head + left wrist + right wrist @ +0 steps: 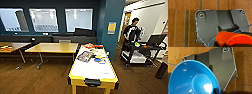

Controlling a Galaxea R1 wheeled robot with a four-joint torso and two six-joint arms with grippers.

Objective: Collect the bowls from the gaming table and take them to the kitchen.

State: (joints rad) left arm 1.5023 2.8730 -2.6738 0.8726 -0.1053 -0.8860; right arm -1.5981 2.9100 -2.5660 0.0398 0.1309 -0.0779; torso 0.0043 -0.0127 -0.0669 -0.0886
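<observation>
The gaming table (92, 68) stands just ahead in the head view, long and white-topped on a yellow frame, with a colourful board game (85, 56) and bright toys (91, 45) at its far half. In the left wrist view an orange-red bowl (233, 38) hangs over the brown floor, my left gripper (218, 44) shut on its rim. The right wrist view has a glossy blue bowl (193, 80) seen from inside, my right gripper (217, 90) shut on its edge. A pale whitish bowl and the kitchen are out of view.
Two yellow-wood tables (53, 47) (11, 46) stand left of the gaming table, before a dark bench. A teal pillar (111, 25) rises behind it. At the right a person (131, 30) stands by a wheeled cart (140, 53); a dark cylinder (161, 70) sits farther right.
</observation>
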